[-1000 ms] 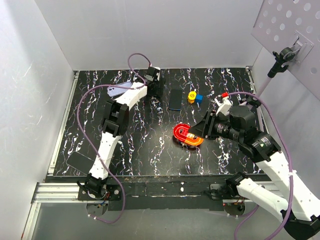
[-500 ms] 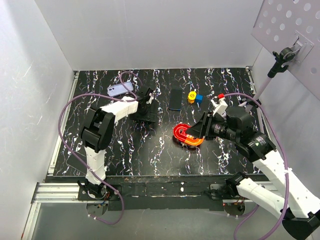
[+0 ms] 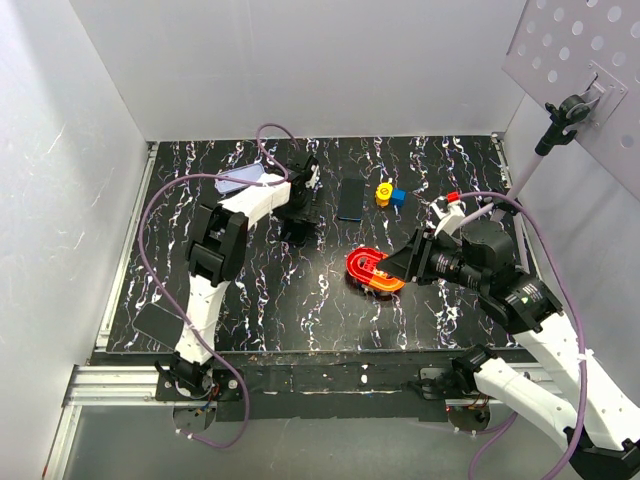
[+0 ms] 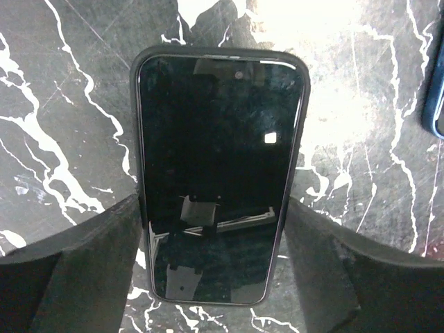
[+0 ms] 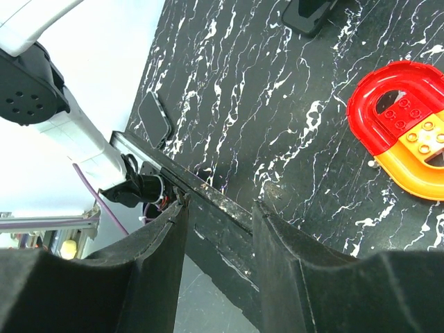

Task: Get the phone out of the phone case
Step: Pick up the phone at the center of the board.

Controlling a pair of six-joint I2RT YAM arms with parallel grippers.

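Observation:
The phone [image 4: 218,159] lies flat and screen up on the black marble table, inside its black case [image 4: 300,125]. My left gripper [image 4: 214,208] is open and low over it. One finger [image 4: 90,270] stands at each long side of the case, with a thin gap showing on the right. From above, the left gripper [image 3: 300,225] covers most of the phone. My right gripper [image 3: 397,266] hovers beside a red and orange toy [image 3: 375,271]. In its wrist view the right gripper [image 5: 220,208] is open and holds nothing.
A dark blue phone [image 3: 350,198] lies just right of the left gripper, with a yellow block [image 3: 383,191] and a blue block [image 3: 398,197] beyond it. A purple phone [image 3: 243,178] sits behind the left arm. A dark slab [image 3: 160,322] lies at the front left.
My left gripper came from the back of the table toward the middle and settled over the cased phone, its jaws still open. The right arm drifted slightly right.

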